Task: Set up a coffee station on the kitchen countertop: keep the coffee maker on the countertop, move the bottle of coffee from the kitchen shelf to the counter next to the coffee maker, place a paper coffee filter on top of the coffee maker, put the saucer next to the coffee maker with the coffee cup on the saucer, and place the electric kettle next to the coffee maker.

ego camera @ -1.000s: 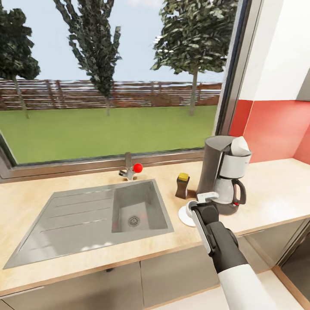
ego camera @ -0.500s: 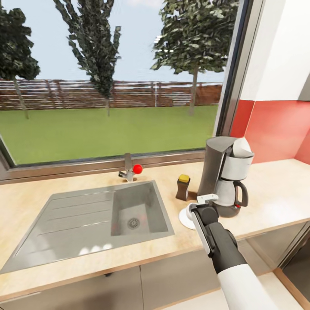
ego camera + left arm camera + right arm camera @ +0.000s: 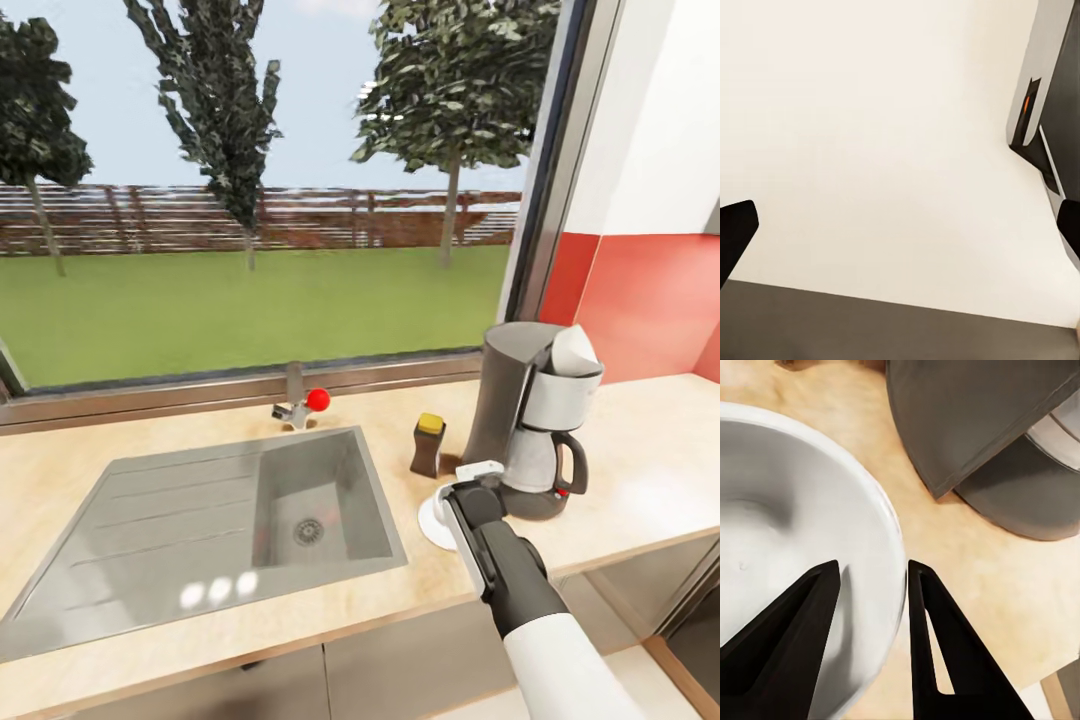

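Right now the saucer step looks to be in hand. On the kitchen countertop (image 3: 640, 440) the coffee maker (image 3: 535, 415) stands upright with the paper coffee filter (image 3: 575, 350) already sitting on its top, and the bottle of coffee (image 3: 428, 446) stands just beside it, at about its nine o'clock. The saucer (image 3: 432, 520) lies flat on the worktop at about seven o'clock from the machine's base, near it but apart from it.

The right gripper (image 3: 874, 585) is down at the saucer. Seen from the wrist, its two dark fingers (image 3: 937, 652) sit on either side of the plate's rim (image 3: 898, 547), one over the dish and one outside it, with a narrow gap between them. I cannot tell whether they pinch the rim or merely bracket it.

The left gripper (image 3: 900, 232) has its fingertips spread wide, with nothing between them, facing a pale plain surface.

I see no cup or kettle on this stretch of counter. My guess is the saucer is as good as placed, so the next move calls for freeing the rim cleanly, lifting away without dragging the plate into the machine, then going off to fetch the cup.
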`<state>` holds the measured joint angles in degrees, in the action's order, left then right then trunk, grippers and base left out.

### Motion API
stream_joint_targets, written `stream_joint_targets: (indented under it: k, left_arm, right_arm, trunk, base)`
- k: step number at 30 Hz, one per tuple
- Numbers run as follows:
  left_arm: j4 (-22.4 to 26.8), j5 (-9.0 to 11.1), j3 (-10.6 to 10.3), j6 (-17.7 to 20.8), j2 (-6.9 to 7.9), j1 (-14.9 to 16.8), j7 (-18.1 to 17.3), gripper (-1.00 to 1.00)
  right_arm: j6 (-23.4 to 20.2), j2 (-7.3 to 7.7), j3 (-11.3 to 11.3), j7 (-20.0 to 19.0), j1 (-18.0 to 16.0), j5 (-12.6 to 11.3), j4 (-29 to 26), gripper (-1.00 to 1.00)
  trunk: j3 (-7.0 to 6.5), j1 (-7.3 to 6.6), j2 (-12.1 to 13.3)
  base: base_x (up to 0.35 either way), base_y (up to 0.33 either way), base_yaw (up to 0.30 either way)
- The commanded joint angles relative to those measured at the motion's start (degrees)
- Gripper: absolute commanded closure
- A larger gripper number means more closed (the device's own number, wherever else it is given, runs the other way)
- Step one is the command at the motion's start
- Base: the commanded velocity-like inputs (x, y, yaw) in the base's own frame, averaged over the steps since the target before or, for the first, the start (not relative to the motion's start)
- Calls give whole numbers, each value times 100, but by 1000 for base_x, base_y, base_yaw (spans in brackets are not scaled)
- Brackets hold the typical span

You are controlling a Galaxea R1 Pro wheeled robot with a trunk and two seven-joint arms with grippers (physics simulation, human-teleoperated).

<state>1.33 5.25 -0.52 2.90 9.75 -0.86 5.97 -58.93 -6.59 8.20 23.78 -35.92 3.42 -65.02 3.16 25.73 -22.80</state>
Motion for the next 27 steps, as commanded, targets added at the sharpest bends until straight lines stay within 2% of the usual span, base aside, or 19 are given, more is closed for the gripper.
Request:
stream_joint_targets:
  k: [1, 27]
  left_arm:
    - [11, 55, -10, 26, 0, -2, 8, -100]
    - [8, 55, -1, 26, 0, -2, 6, -100]
  right_arm:
    - [-38, -1, 6, -14, -4, 36, 26, 100]
    - [-39, 16, -3, -14, -3, 49, 252, 100]
  trunk:
    - [11, 5, -11]
    - [11, 5, -11]
  base:
    - [104, 0, 0]
    - [6, 0, 0]
